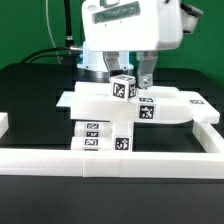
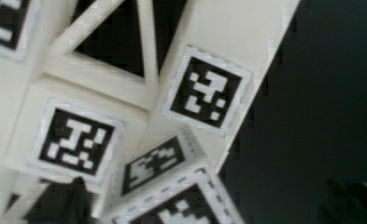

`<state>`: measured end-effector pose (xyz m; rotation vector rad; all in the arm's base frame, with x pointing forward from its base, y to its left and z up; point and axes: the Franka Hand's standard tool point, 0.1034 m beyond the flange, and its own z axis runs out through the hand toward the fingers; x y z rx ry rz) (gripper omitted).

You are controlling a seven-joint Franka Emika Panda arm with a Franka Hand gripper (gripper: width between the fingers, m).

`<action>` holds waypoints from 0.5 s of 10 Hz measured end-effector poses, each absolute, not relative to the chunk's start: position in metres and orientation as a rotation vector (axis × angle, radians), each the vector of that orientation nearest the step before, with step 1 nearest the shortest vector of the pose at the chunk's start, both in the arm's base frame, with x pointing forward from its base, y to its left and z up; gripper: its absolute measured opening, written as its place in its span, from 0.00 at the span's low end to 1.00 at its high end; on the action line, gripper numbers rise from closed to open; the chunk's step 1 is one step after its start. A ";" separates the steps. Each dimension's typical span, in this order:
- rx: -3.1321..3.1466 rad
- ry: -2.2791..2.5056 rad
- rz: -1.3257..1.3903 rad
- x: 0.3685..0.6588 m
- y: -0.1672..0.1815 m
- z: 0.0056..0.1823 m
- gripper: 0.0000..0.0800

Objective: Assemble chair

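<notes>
Chair parts (image 1: 125, 108) crowd against the border wall (image 1: 120, 162), blocking passage.

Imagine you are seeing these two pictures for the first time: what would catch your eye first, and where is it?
First, the big white robot arm at the top centre of the exterior view, hanging over the table with its jaws open just above the white chair pieces. Next, the black-and-white square tags on those pieces, which sit behind the low white border wall. In the wrist view the same tags fill the picture at close range.

No readable words, brands or numbers, only black-and-white square tag markers (image 1: 123, 87) on the white chair pieces (image 1: 110, 105), same coded tags close up in the wrist view
</notes>
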<state>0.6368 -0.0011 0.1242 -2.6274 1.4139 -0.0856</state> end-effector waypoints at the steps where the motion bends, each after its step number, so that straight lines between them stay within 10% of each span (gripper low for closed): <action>1: -2.711 1.253 -0.102 0.638 -0.003 0.125 0.81; 5: -2.873 0.881 -0.134 0.637 -0.005 0.124 0.81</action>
